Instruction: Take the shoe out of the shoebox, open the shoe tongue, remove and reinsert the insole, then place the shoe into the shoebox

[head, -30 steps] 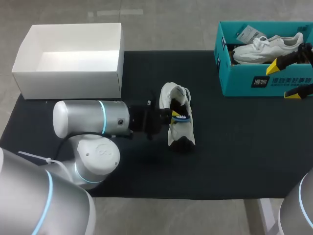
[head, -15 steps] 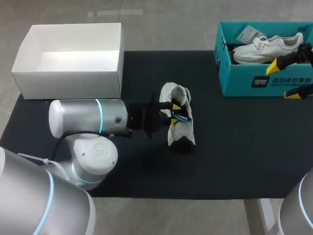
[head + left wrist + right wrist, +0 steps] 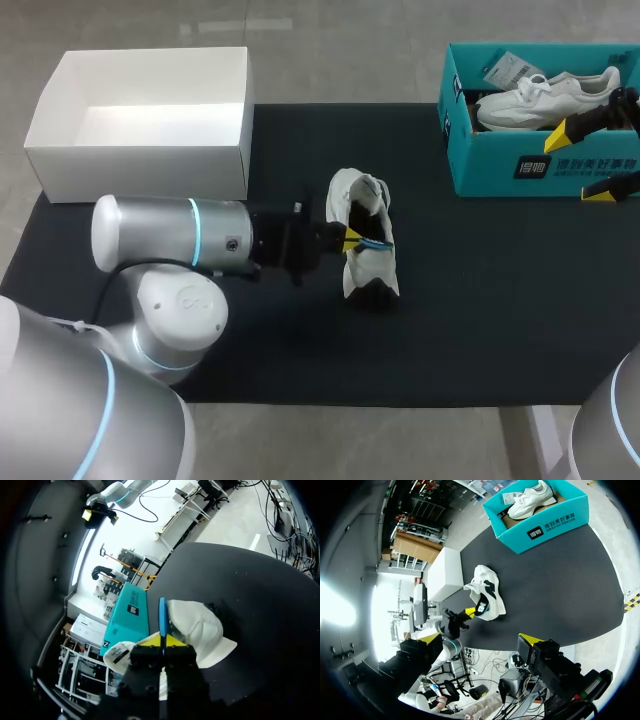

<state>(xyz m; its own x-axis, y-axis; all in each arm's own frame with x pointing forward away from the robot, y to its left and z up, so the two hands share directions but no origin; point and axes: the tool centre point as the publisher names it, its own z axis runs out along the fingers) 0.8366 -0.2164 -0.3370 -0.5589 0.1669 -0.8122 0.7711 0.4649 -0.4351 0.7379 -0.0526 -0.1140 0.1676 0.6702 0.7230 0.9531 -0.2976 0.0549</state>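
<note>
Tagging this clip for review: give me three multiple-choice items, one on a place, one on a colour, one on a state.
1. The shoe by the left tool is: A on the black mat; B inside a box; C lifted off the table.
2. The insole edge is: A red; B blue; C green.
3. The left tool is: A open; B shut on the insole; C out of view.
Key: A, the shoe rests on the mat; B, a blue strip shows in the left wrist view; B, both yellow tips press it from two sides.
</note>
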